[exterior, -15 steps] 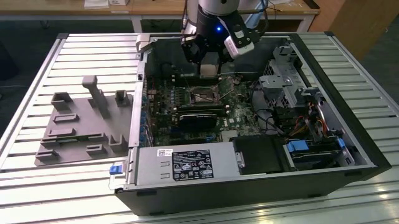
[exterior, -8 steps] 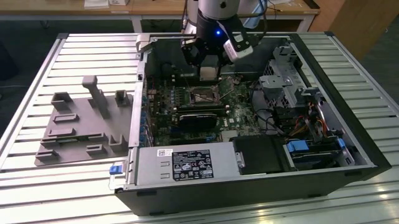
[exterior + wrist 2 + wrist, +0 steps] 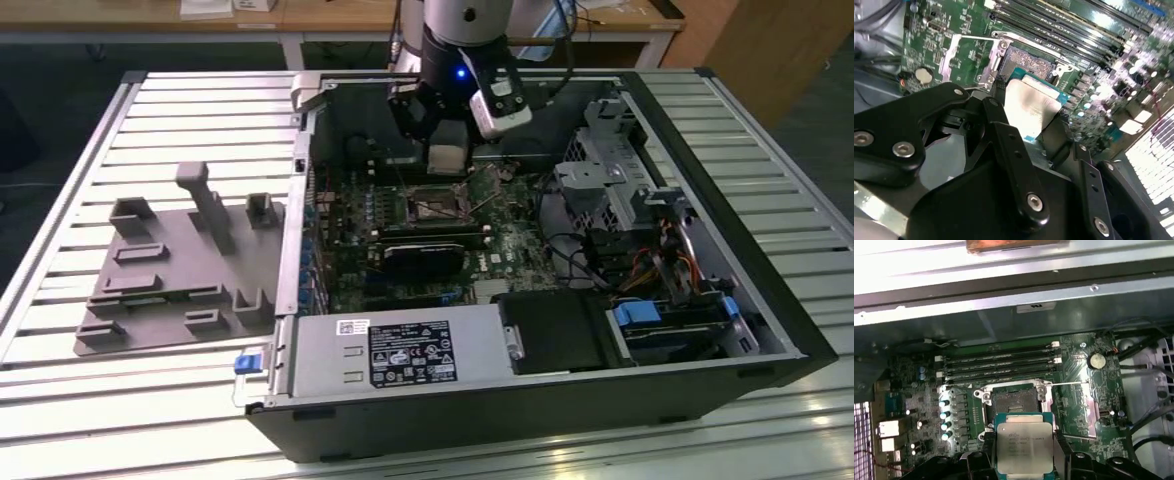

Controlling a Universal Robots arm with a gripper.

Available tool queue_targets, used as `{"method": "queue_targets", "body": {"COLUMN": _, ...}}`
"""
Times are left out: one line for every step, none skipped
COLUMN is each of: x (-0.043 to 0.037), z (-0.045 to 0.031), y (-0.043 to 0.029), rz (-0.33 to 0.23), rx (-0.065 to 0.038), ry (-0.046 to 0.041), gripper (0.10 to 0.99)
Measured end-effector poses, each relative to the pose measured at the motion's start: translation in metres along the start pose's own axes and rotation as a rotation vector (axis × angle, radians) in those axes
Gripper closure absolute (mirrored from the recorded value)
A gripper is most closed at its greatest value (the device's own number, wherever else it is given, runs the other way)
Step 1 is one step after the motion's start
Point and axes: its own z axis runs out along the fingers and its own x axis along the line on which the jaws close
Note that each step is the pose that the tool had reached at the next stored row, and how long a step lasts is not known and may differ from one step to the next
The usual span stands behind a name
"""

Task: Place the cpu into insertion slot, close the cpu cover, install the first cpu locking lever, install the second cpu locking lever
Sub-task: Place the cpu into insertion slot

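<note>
The gripper (image 3: 1024,452) is closed on the cpu (image 3: 1023,440), with one finger on each of two opposite edges; the fingers (image 3: 1060,452) sit narrow, at chip width. Gripping by the edges leaves both the metal top and the underside free of contact, and the flat faces appear roughly parallel to the circuit board (image 3: 1074,365), which suits a level descent. In the second wrist view the gripper (image 3: 1029,120) carries the cpu (image 3: 1029,102) well above the board, with the black finger links (image 3: 1009,145) in the foreground. The cpu is a small flat square: a dull silver-grey metal top with faint print, seated on a thin blue-green carrier edge. It is held near the insertion slot (image 3: 1014,404), overlapping that socket's near edge in the first wrist view, and is judged not yet seated. The insertion slot (image 3: 1029,59) shows a dark, exposed centre inside a silvery rim. What appears to be the cpu cover (image 3: 949,55), a thin silvery frame, lies swung aside on the board beside the socket, which leaves the opening unobstructed. The long memory slots (image 3: 999,360) run just beyond the socket. In the exterior view the gripper (image 3: 449,160) hangs inside the open computer case (image 3: 747,300), above the insertion slot (image 3: 434,205); a grey fixture tray (image 3: 174,270) lies outside the case, toward the exterior view's left.
</note>
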Motion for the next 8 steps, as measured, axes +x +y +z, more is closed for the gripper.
{"method": "queue_targets", "body": {"x": 0.0, "z": 0.0003, "y": 0.0, "rz": 0.017, "rx": 0.0, "ry": -0.0018, "gripper": 0.549}}
{"method": "queue_targets", "body": {"x": 0.0, "z": 0.0006, "y": -0.0001, "rz": 0.035, "rx": 0.0, "ry": -0.0037, "gripper": 0.549}}
{"method": "queue_targets", "body": {"x": 0.0, "z": 0.0009, "y": -0.0001, "rz": 0.052, "rx": 0.0, "ry": -0.0056, "gripper": 0.549}}
{"method": "queue_targets", "body": {"x": 0.0, "z": 0.0011, "y": -0.0001, "rz": 0.069, "rx": 0.0, "ry": -0.0074, "gripper": 0.549}}
{"method": "queue_targets", "body": {"x": 0.0, "z": 0.0013, "y": -0.0002, "rz": 0.088, "rx": -0.001, "ry": -0.0095, "gripper": 0.549}}
{"method": "queue_targets", "body": {"x": 0.0, "z": 0.0015, "y": -0.0002, "rz": 0.105, "rx": -0.001, "ry": -0.0113, "gripper": 0.549}}
{"method": "queue_targets", "body": {"x": 0.0, "z": 0.0017, "y": -0.0002, "rz": 0.122, "rx": -0.001, "ry": -0.0132, "gripper": 0.549}}
{"method": "queue_targets", "body": {"x": 0.0, "z": 0.0019, "y": -0.0002, "rz": 0.139, "rx": -0.001, "ry": -0.0151, "gripper": 0.549}}
